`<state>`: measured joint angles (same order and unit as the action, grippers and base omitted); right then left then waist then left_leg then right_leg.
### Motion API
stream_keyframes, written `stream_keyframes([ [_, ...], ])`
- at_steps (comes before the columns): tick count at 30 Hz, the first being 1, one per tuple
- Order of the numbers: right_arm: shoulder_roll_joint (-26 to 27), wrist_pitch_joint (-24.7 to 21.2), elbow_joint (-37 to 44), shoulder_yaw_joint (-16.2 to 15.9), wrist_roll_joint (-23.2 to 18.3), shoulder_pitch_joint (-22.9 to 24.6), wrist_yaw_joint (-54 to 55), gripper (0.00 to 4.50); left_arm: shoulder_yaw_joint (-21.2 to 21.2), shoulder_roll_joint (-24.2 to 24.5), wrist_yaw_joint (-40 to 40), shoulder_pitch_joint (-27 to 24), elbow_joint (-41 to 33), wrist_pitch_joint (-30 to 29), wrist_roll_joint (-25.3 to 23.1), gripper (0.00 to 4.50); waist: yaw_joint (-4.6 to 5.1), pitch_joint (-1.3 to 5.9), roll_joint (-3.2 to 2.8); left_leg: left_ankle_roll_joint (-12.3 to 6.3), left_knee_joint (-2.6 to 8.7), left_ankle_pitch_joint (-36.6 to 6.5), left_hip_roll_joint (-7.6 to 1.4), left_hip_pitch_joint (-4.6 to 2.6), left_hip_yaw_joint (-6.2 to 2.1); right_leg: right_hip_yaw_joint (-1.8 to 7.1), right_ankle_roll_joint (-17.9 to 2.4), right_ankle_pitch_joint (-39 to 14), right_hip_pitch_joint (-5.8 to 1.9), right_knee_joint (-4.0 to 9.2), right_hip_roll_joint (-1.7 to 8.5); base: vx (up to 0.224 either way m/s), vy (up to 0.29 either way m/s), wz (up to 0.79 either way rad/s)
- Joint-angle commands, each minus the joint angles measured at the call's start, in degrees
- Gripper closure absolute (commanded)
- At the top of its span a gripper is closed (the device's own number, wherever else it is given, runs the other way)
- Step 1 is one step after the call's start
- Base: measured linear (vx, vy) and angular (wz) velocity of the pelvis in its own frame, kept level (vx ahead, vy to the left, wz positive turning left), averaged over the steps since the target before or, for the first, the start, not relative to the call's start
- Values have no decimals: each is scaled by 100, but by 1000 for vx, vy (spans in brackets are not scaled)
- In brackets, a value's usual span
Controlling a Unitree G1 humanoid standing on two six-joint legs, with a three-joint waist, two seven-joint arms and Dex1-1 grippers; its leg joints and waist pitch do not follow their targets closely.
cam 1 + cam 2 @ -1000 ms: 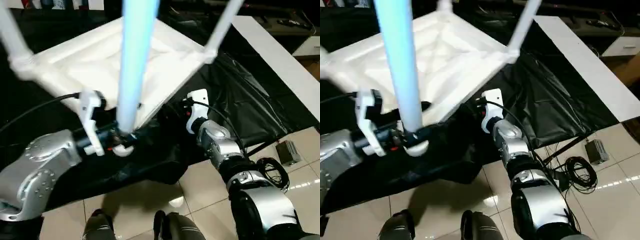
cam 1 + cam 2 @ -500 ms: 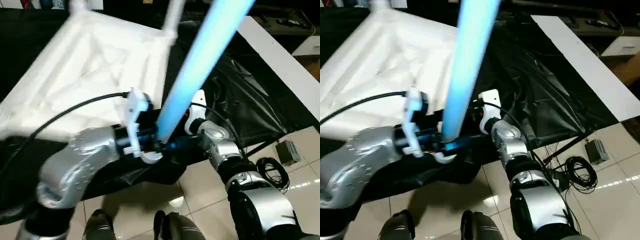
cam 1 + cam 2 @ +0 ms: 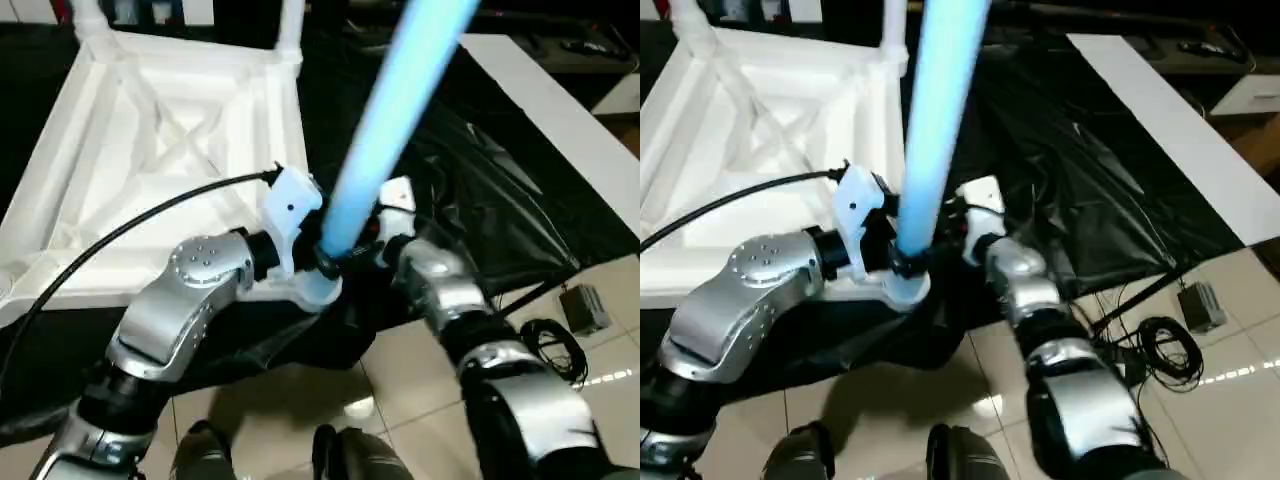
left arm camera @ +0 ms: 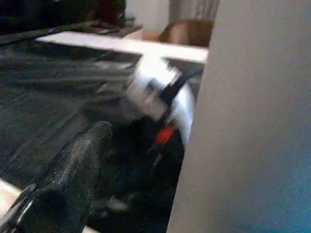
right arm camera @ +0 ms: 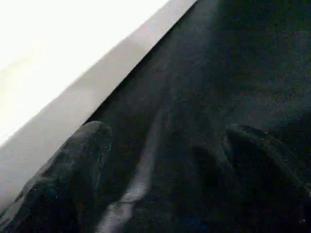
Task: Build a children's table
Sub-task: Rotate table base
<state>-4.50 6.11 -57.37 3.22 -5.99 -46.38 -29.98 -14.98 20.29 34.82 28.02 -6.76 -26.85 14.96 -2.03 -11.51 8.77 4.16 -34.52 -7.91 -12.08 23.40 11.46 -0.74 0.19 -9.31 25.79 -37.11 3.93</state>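
The white tabletop [image 3: 150, 150] lies upside down on the left, ribbed underside up. Two white legs [image 3: 291, 25] [image 3: 88, 15] stand in its far corner sockets. My left gripper [image 3: 325, 258] is open at the lower end of a third long leg [image 3: 385, 130], which looks bluish and leans up and to the right from the tabletop's near right corner. That leg [image 4: 252, 121] looms close beside one black finger [image 4: 73, 170]. My right gripper [image 5: 165, 141] is open over black cloth, close beside the left gripper, with the tabletop's white edge [image 5: 73, 73] next to it.
Black cloth [image 3: 480, 200] covers the surface under and to the right of the tabletop. A long white board [image 3: 560, 110] runs along the right. Below lies tiled floor [image 3: 400, 370] with a small grey box and cables [image 3: 585, 305].
My left arm has swung the bluish leg rightward, from near upright to leaning right, and now sits right beside the right gripper. The tabletop has turned and lies further left.
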Motion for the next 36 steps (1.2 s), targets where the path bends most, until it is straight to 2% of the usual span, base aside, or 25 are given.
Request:
stream_keyframes([
  [1, -152, -101, 208, 23, -19, 161, -166, 32, -85, -77, -97, 90, 128, 143, -136, 2, -33, 659, -222, 144, 351, -1121, -49, -186, -40, 152, -1090, -814, -339, 370, 242, 0, 0, 0],
  [3, -296, -110, 373, 30, -38, 241, -290, 32, -56, -202, -217, 177, 309, 337, -236, 2, -45, 668, -227, 110, 344, -1074, -53, -187, -41, 151, -1148, -759, -340, 365, 248, 0, 0, 0],
  [4, -373, -136, 485, 49, -70, 282, -374, 32, -39, -245, -295, 239, 416, 443, -306, 2, -62, 688, -333, 89, 340, -1078, -53, -216, -39, 146, -1185, -591, -325, 381, 228, 0, 0, 0],
  [5, -418, -156, 554, 63, -96, 305, -430, 32, -30, -269, -340, 281, 492, 523, -359, 2, -61, 691, -268, 27, 337, -1052, -41, -185, -41, 144, -1251, -488, -360, 360, 215, 0, 0, 0],
  [6, -494, -173, 683, 63, -134, 356, -574, 32, 61, -348, -278, 301, 510, 540, -213, 2, -77, 689, -322, 10, 336, -1075, -35, -182, -40, 152, -1271, -517, -365, 359, 225, 0, 0, 0],
  [7, -565, -196, 809, 54, -163, 407, -707, 32, 157, -416, -98, 293, 468, 491, 38, 2, -86, 690, -324, -32, 331, -1097, -36, -175, -39, 158, -1289, -590, -370, 373, 240, 0, 0, 0],
  [8, -612, -256, 946, 50, -200, 458, -816, 32, 219, -447, 33, 266, 435, 540, 175, 2, -96, 696, -358, -29, 330, -1085, -33, -171, -42, 160, -1324, -591, -383, 369, 251, 0, 0, 0],
  [9, -654, -318, 1094, 39, -239, 514, -925, 32, 269, -448, 180, 235, 403, 533, 313, 2, -108, 700, -363, -49, 326, -1071, -29, -170, -39, 160, -1355, -584, -384, 377, 240, 0, 0, 0],
  [10, -682, -362, 1198, 31, -265, 554, -1000, 32, 303, -449, 278, 213, 385, 529, 400, 2, -106, 699, -342, -87, 333, -1055, -24, -159, -35, 156, -1370, -590, -389, 387, 228, 0, 0, 0],
  [11, -705, -396, 1275, 21, -281, 582, -1055, 32, 331, -441, 332, 200, 383, 510, 452, 2, -100, 703, -394, -94, 339, -1103, -32, -160, -41, 153, -1382, -640, -385, 398, 227, 0, 0, 0],
  [12, -755, -489, 1444, -3, -319, 657, -1146, 32, 393, -448, 454, 140, 364, 557, 568, 2, -98, 710, -388, -91, 338, -1127, -35, -161, -43, 150, -1389, -682, -383, 394, 228, 0, 0, 0],
  [14, -917, -717, 1876, -97, -381, 866, -1410, 32, 635, -486, 755, -30, 323, 668, 953, 2, -116, 707, -422, -95, 340, -1198, -33, -167, -41, 157, -1382, -791, -388, 414, 227, 0, 0, 0],
  [15, -1019, -846, 2133, -165, -421, 991, -1588, 32, 729, -458, 854, -106, 341, 758, 1035, 2, -128, 719, -425, -115, 341, -1179, -36, -165, -37, 161, -1384, -791, -387, 421, 223, 0, 0, 0],
  [16, -1059, -884, 2221, -196, -430, 1035, -1663, 32, 739, -403, 885, -120, 349, 687, 1042, 2, -144, 725, -460, -117, 348, -1227, -44, -180, -40, 155, -1367, -825, -380, 434, 211, 0, 0, 0],
  [17, -1108, -928, 2329, -235, -442, 1088, -1756, 32, 733, -316, 915, -130, 366, 571, 1023, 2, -145, 718, -467, -97, 357, -1329, -48, -189, -42, 150, -1337, -978, -358, 444, 202, 0, 0, 0],
  [18, -1206, -1005, 2507, -311, -421, 1175, -1891, 32, 614, -75, 1232, -152, 438, 660, 934, 2, -150, 728, -516, -72, 358, -1384, -45, -194, -52, 148, -1329, -1064, -359, 441, 208, 0, 0, 0],
  [19, -1308, -1063, 2681, -393, -395, 1263, -2035, 32, 484, 179, 1438, -177, 510, 759, 756, 2, -146, 714, -503, -47, 376, -1511, -42, -201, -61, 140, -1246, -1289, -346, 477, 199, 0, 0, 0],
  [20, -1502, -1213, 3059, -521, -385, 1443, -2299, 32, 297, 608, 1751, -238, 654, 1088, 383, 2, -159, 720, -541, -16, 382, -1597, -41, -212, -76, 143, -1153, -1455, -342, 485, 203, 0, 0, 0],
  [21, -1518, -1226, 3089, -531, -386, 1457, -2320, 32, 283, 643, 1775, -244, 665, 1118, 352, 2, -159, 720, -541, -16, 382, -1597, -41, -212, -76, 143, -1153, -1455, -342, 485, 203, 0, 0, 0],
  [22, -1649, -1300, 3303, -602, -392, 1558, -2492, 32, 224, 888, 1919, -276, 743, 1236, 176, 2, -148, 723, -515, -29, 398, -1574, -48, -196, -81, 160, -1009, -1558, -355, 502, 205, 0, 0, 0],
  [24, -1845, -1339, 3581, -726, -364, 1697, -2717, 32, 140, 1242, 2188, -302, 818, 1302, 10, 2, -153, 759, -538, 7, 382, -1530, -49, -209, -69, 167, -1035, -1598, -348, 495, 217, 0, 0, 0],
  [26, -2083, -1512, 3975, -865, -401, 1866, -3006, 32, -11, 1645, 2376, -281, 1010, 1457, -330, 2, -158, 756, -565, 35, 395, -1597, -60, -217, -72, 167, -1047, -1652, -324, 503, 206, 0, 0, 0],
  [32, -2356, -1922, 4762, -1046, -494, 2074, -3296, 32, -158, 1902, 2386, -5, 1596, 1607, -799, 19, -167, 805, -581, 107, 383, -1690, -65, -247, -69, 170, -1123, -1649, -314, 485, 216, 0, 0, 0],
  [33, -2372, -1967, 4834, -1060, -499, 2093, -3296, 32, -186, 1906, 2376, 33, 1668, 1658, -842, 42, -169, 809, -583, 116, 379, -1693, -65, -251, -68, 171, -1135, -1644, -313, 481, 223, 0, 0, 0],
  [36, -2410, -2117, 5022, -1083, -514, 2147, -3259, 32, -277, 1859, 2440, 171, 1897, 1863, -959, 68, -182, 827, -581, 148, 380, -1689, -63, -246, -74, 171, -1157, -1637, -324, 485, 232, 0, 0, 0],
])
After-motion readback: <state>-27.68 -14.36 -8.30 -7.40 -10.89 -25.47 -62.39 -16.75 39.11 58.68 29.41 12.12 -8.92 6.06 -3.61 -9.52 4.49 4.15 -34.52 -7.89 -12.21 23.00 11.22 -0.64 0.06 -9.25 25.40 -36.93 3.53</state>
